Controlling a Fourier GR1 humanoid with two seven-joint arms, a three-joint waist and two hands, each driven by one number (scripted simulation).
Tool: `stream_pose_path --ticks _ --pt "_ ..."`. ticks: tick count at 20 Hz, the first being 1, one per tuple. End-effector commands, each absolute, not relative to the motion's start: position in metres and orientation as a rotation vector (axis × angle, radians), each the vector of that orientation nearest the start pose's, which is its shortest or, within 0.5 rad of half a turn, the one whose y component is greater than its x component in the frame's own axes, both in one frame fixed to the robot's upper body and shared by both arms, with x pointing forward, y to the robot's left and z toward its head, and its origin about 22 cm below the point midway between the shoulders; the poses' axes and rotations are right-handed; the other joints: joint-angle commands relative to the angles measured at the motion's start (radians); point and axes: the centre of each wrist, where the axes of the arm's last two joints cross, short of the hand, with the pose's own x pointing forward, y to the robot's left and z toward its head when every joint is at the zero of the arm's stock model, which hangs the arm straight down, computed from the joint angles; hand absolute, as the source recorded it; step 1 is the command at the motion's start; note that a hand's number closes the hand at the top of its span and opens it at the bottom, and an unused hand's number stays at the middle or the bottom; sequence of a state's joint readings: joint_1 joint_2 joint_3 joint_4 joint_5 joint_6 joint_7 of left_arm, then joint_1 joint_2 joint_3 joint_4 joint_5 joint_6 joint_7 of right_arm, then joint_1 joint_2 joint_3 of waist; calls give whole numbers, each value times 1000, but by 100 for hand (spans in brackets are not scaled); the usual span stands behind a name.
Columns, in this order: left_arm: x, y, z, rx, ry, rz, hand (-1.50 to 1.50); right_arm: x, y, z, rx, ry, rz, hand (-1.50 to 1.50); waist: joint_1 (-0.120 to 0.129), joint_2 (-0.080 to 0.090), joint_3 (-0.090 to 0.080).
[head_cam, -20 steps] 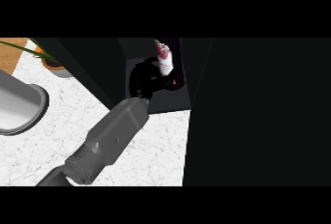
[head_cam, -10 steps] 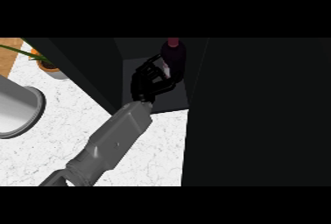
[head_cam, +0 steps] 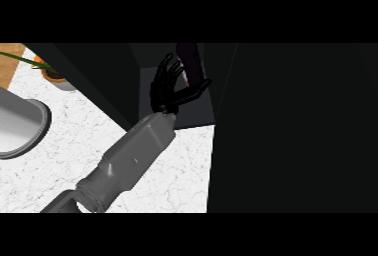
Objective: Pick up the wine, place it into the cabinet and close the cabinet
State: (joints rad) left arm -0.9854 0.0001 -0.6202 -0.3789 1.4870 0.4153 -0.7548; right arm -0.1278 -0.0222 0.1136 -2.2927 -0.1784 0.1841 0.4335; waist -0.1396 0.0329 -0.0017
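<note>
Apparently wine (head_cam: 189,62) stood inside cabinet (head_cam: 177,112) at 12 o'clock; my left hand (head_cam: 168,90) hung beside it, fingers bent, holding nothing. Door closing left, I judged.

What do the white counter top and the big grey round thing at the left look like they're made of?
The white counter top looks like polished marble or similar stone: faint grey veins run through it. The grey round vessel looks like brushed metal, judging by its soft sheen, though painted plastic is possible.
</note>
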Motion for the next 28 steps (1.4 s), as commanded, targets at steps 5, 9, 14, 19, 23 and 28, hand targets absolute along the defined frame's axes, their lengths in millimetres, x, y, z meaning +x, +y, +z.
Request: stream_pose_path --ticks 5,9,14,19,23,28 --pt "398 59 14 -31 -1619 419 -150 193 -194 177 391 -1947 339 -150 3 0 2" --pt "399 59 14 -52 -1670 343 -150 194 -193 183 390 -1954 325 -150 21 -1 0" --pt "395 51 18 -74 -1690 347 -150 189 -198 178 386 -1949 331 -150 11 -2 1" --pt "391 46 18 -90 -1734 369 -150 186 -198 184 376 -1946 323 -150 27 -9 1" --pt "385 40 17 -139 -1732 358 -150 180 -199 178 359 -1920 309 -150 61 -17 1" --pt "370 46 -6 -191 -1724 368 -150 179 -204 183 343 -1938 327 -150 62 -16 1"
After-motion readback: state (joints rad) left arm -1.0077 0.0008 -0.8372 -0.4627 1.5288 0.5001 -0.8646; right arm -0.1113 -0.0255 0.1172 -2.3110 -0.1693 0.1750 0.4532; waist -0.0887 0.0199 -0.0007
